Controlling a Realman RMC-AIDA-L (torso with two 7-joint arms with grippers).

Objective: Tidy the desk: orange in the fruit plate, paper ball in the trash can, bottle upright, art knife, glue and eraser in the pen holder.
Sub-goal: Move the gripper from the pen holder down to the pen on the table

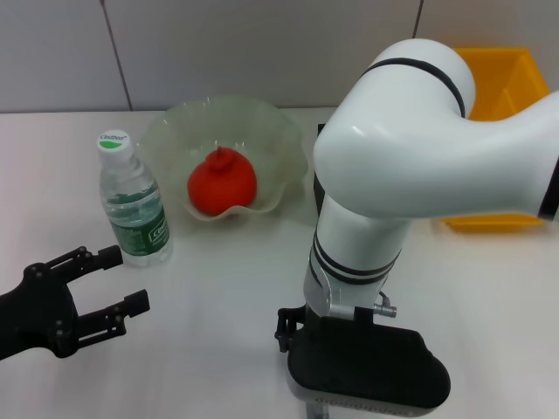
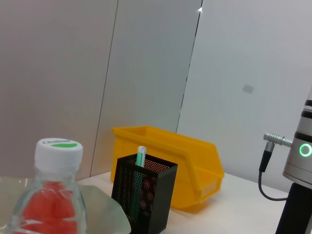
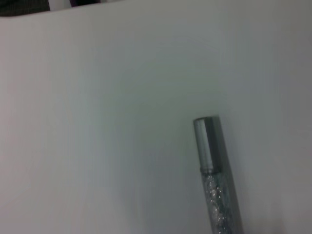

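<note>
Where the desk [image 3: 97,122] lies smooth, the glittery cylindrical glue [image 3: 214,180] rests.

Left end effector [image 1: 118,279] hovers spread low-left; right arm [image 1: 410,157] bends downward centrally.

On the tabletop [image 1: 227,262] before me, the bottle [image 1: 132,200] stands upright to my left, just beside the fruit plate [image 1: 288,144], which lies behind it and to its right. The orange [image 1: 222,184] sits in that plate. The pen holder [image 2: 144,198] stands right of the plate with the art knife [image 2: 139,165] upright inside it, and the trash can [image 1: 507,83] lies behind it at far right. The glue [image 3: 213,175] lies flat on the tabletop under my right arm. My left pincer [image 1: 115,284] hangs near the bottle, in front of it.
</note>
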